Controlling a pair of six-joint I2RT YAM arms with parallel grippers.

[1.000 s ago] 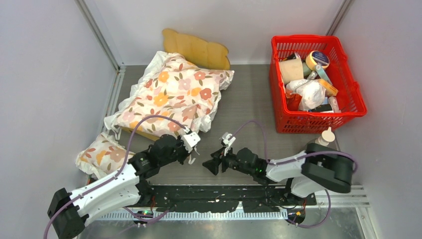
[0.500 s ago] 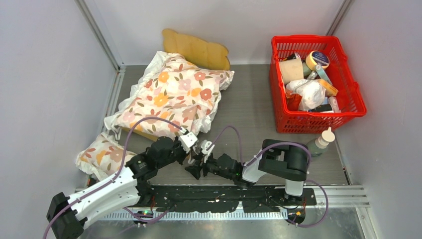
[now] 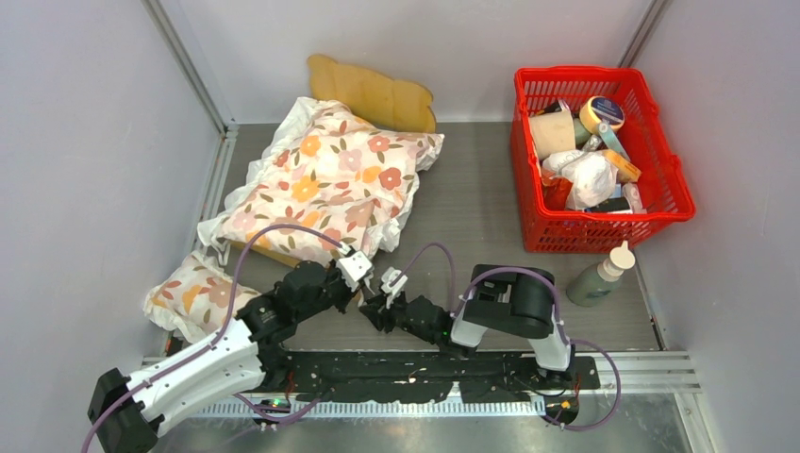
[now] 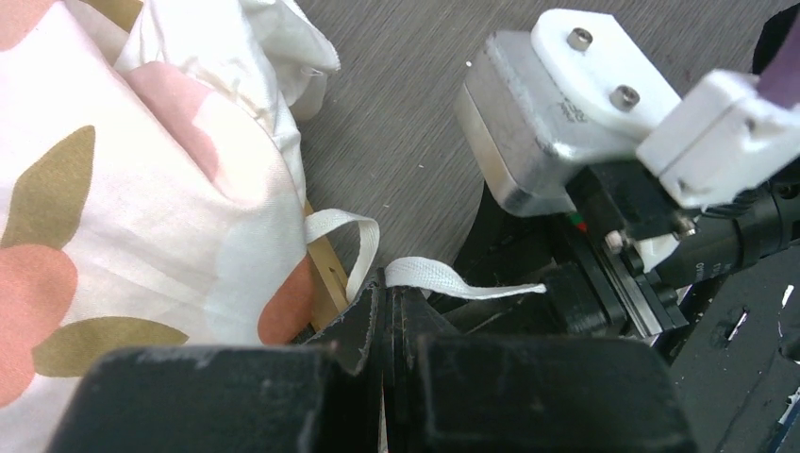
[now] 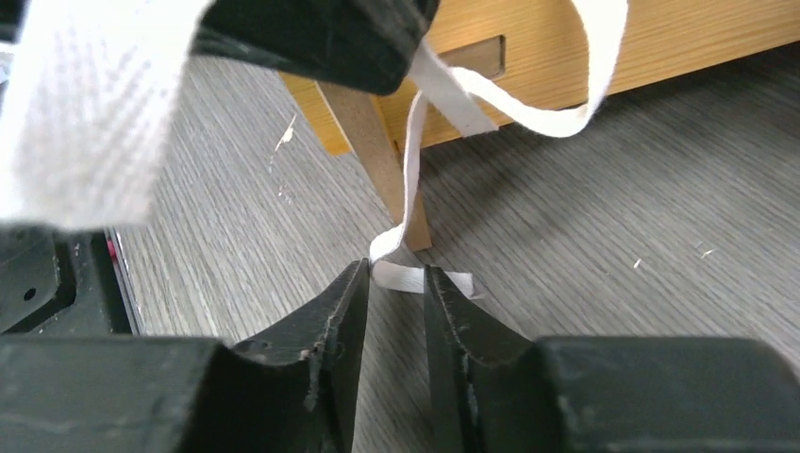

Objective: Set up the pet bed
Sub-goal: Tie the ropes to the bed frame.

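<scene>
Closing in from the right, the right gripper (image 5: pixel 394 283) now sits just beside the left gripper (image 4: pixel 387 316) at the near corner of the pet bed (image 3: pixel 377 94). 1 second ago the 2 grippers were clearly apart.

Right jaws have narrowed from a wide stance to a slim gap. The free end of a white tie strap (image 5: pixel 415 170) lies on the table between the fingertips, beside a wooden bed leg (image 5: pixel 373 142), and does not appear pinched yet. Left jaws remain fully closed on another stretch of white strap.

Judgement: the step in hand is fastening the cushion ties to the frame, and a 2-handed knot looks imminent.

The bed stands left of centre, its headboard at the back wall, with the floral cushion (image 3: pixel 330 179) draped over it and unmoved. A small floral pillow (image 3: pixel 193 293) lies off the bed at its near left. The red basket (image 3: pixel 660 160) at far right is unchanged.
</scene>
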